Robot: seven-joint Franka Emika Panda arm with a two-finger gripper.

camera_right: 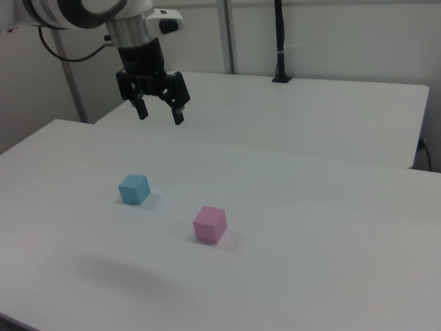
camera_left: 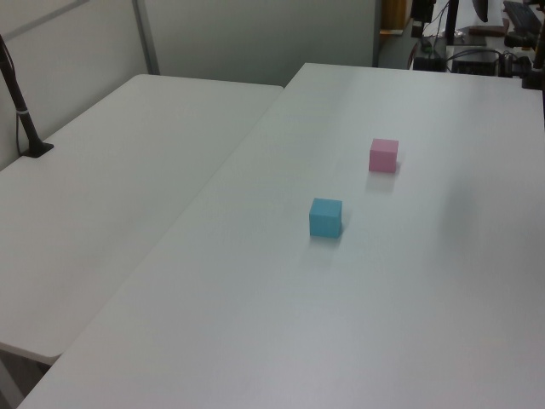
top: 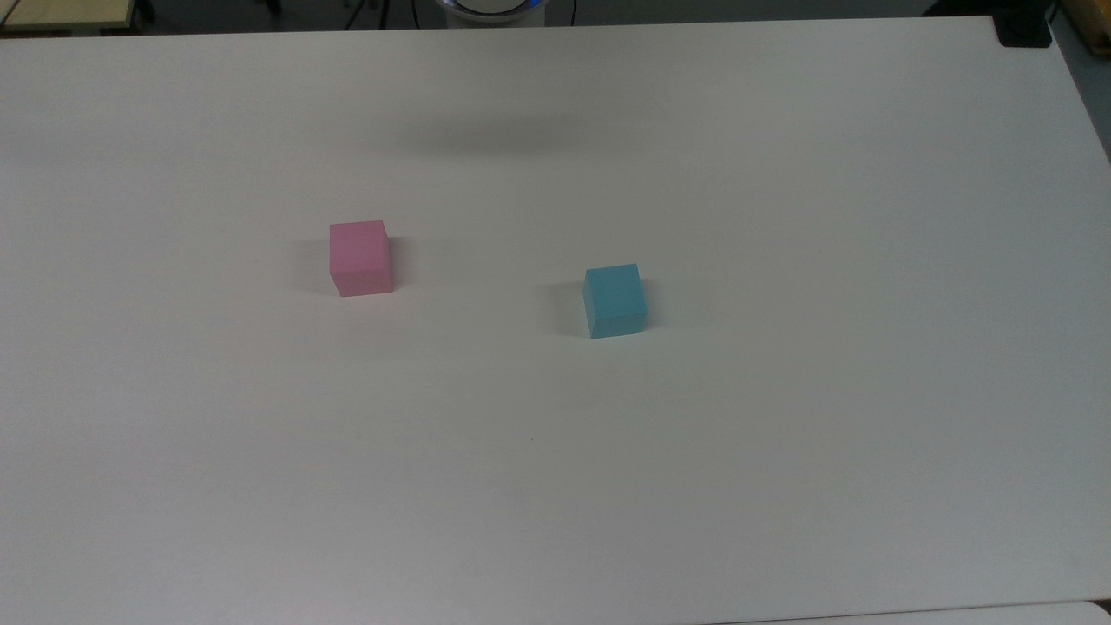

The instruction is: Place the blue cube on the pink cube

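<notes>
High above the worktop (camera_right: 331,227), toward the right view's upper left: end effector (camera_right: 159,112) hanging with fingers spread wide, holding nothing, well clear of both cubes. Below and slightly toward the right view's left: blue cube (camera_right: 134,188) sitting flat on the worktop, untouched. Nearer and toward the right view's right of it: pink cube (camera_right: 209,224), also flat on the surface, apart from the blue cube (top: 615,299) with bare white worktop (top: 781,434) between. Seen from the top view: pink cube (top: 360,257) on the top view's left and slightly farther, blue one on the top view's right. Seen from the left view: blue cube (camera_left: 325,216) nearer, pink cube (camera_left: 383,155) farther and toward the left view's right. Beyond the worktop (camera_left: 281,341) in the right view: second white table (camera_right: 324,117) with a black pole (camera_right: 279,41) clamped at its far edge.
</notes>
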